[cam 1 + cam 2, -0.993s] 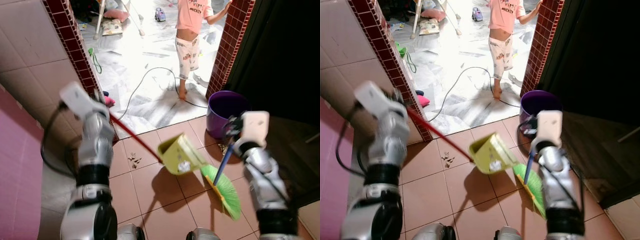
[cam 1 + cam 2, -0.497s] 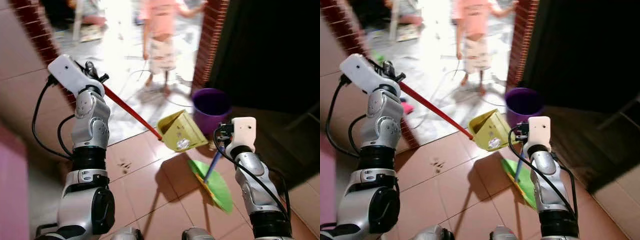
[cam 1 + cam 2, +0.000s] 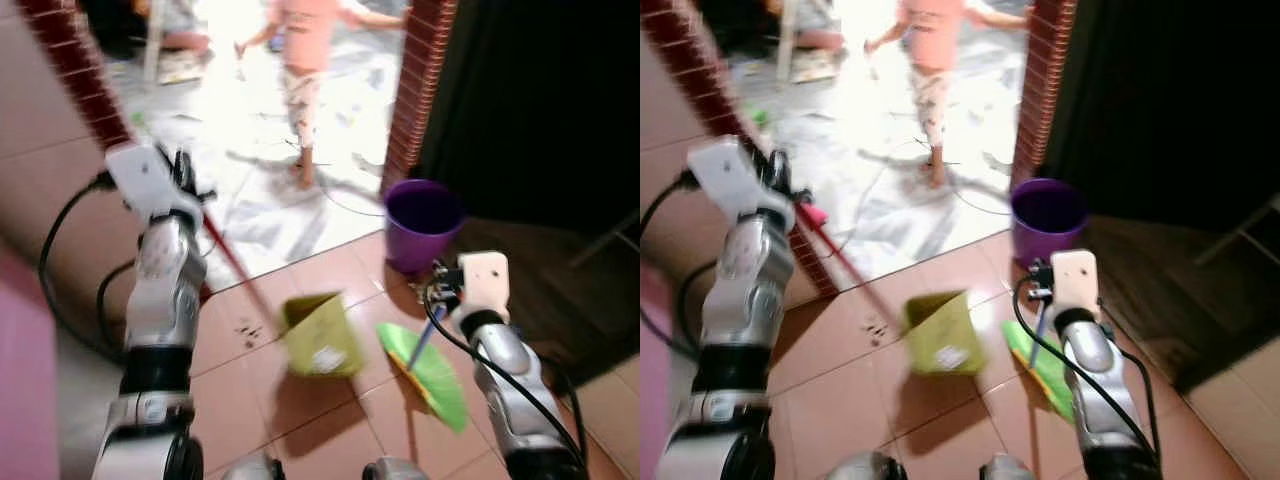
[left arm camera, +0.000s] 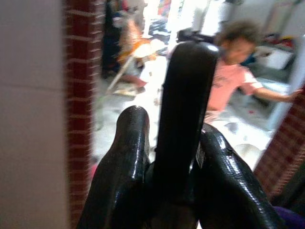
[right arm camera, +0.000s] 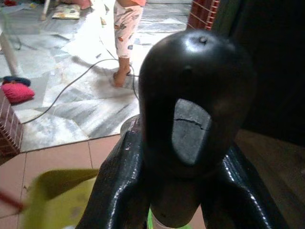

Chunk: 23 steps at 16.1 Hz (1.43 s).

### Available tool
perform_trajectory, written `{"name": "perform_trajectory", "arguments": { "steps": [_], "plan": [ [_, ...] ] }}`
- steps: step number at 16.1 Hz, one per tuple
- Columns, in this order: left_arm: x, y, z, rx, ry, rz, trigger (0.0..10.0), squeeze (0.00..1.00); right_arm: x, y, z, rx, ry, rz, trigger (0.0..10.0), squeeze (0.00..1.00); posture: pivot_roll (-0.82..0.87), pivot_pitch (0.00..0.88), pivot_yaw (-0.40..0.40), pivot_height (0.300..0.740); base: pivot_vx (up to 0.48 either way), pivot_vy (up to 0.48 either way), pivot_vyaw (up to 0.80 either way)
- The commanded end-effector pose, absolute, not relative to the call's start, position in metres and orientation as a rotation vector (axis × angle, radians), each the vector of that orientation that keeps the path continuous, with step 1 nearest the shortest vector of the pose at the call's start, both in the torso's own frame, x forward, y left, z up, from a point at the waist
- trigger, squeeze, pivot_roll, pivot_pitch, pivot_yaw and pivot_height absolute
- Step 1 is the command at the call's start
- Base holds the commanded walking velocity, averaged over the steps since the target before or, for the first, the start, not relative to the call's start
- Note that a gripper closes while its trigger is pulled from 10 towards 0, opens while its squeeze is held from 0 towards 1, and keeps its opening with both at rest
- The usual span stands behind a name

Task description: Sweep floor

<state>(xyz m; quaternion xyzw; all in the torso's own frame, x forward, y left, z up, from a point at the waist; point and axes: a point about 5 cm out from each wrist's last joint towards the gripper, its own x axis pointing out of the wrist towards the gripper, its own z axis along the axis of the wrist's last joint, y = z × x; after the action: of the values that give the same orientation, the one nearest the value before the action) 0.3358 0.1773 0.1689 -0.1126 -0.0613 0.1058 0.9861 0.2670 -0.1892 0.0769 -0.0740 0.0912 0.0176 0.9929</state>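
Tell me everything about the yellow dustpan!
The dustpan is a yellow-green scoop, plastic by its look, on a long red handle. The left gripper is shut on the handle's black top end, both fingers pressed against it. The scoop sits low over the brown floor tiles, its picture blurred, with something pale inside. A green broom is held just to its right, and small dark crumbs lie to its left.

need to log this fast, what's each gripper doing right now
Left gripper: closed on the dustpan's handle.
Right gripper: closed on the broom's handle.
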Motion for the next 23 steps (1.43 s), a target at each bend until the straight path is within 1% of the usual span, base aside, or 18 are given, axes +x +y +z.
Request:
{"name": "perform_trajectory", "arguments": {
  "steps": [1, 4, 6, 8, 13, 15, 18, 23],
  "plan": [
    [0.333, 0.176, 0.195, -0.25, -0.231, 0.197, 10.0, 0.0, 0.255, -0.192, 0.057, -0.136, 0.284, 0.035, 10.0, 0.0, -0.14, 0.0, 0.107, 0.74, 0.0, 0.0, 0.0],
    [0.321, 0.187, 0.187, -0.412, -0.182, 0.301, 10.0, 0.0, 0.243, -0.203, 0.052, -0.148, 0.304, 0.018, 10.0, 0.0, -0.15, 0.0, 0.088, 0.74, 0.0, 0.0, 0.0],
    [0.321, 0.188, 0.176, -0.517, -0.129, 0.334, 10.0, 0.0, 0.239, -0.201, 0.048, -0.168, 0.323, 0.068, 10.0, 0.0, -0.15, 0.0, 0.079, 0.74, 0.0, 0.0, 0.0],
    [0.322, 0.183, 0.17, -0.597, -0.083, 0.338, 10.0, 0.0, 0.24, -0.201, 0.048, -0.184, 0.322, 0.094, 10.0, 0.0, -0.15, 0.0, 0.064, 0.74, 0.0, 0.0, 0.0],
    [0.326, 0.185, 0.174, -0.614, -0.091, 0.346, 10.0, 0.0, 0.239, -0.204, 0.051, -0.194, 0.315, 0.11, 10.0, 0.0, -0.17, 0.0, 0.058, 0.74, 0.0, 0.0, 0.0],
    [0.325, 0.184, 0.171, -0.622, -0.079, 0.335, 10.0, 0.0, 0.238, -0.21, 0.051, -0.213, 0.321, 0.062, 10.0, 0.0, -0.18, 0.0, 0.06, 0.74, 0.0, 0.0, 0.0],
    [0.324, 0.183, 0.172, -0.587, -0.087, 0.324, 10.0, 0.0, 0.238, -0.213, 0.049, -0.192, 0.336, 0.019, 10.0, 0.0, -0.17, 0.0, 0.064, 0.74, 0.0, 0.0, -0.8],
    [0.325, 0.185, 0.181, -0.578, -0.122, 0.31, 10.0, 0.0, 0.239, -0.206, 0.048, -0.181, 0.33, 0.044, 10.0, 0.0, -0.16, 0.0, 0.064, 0.74, 0.0, 0.0, -0.8]
  ]
}}
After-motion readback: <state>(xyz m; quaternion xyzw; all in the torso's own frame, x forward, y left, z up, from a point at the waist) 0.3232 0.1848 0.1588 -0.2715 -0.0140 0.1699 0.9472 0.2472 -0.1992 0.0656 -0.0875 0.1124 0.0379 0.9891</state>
